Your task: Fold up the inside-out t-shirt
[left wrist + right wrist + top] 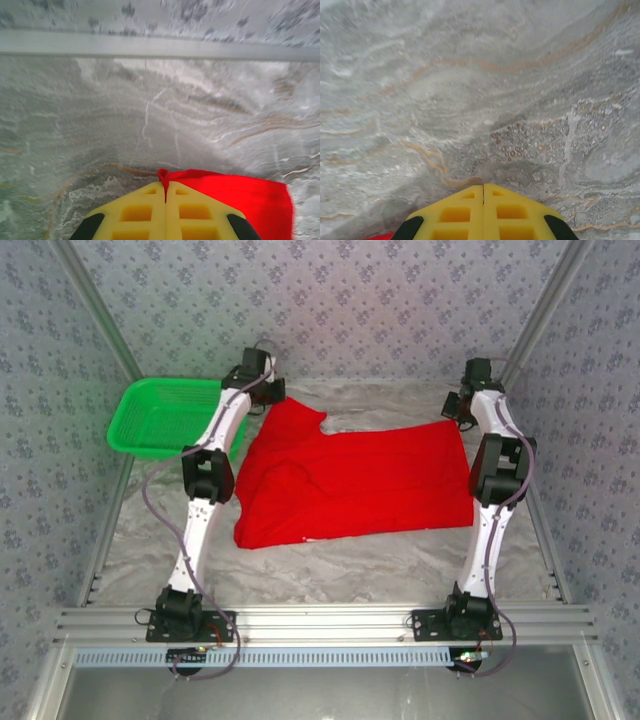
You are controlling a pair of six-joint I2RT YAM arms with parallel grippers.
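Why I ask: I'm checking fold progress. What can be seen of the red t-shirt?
The t-shirt is plain bright red soft cloth, spread mostly flat on the marbled table, rumpled along its left side, one part reaching up at the top left. There the left gripper's shut yellow fingers pinch a small fold of it.

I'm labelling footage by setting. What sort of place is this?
Probably a robot test cell, not a home: patterned backdrop walls on an aluminium frame, and a marbled tabletop holding a red t-shirt.
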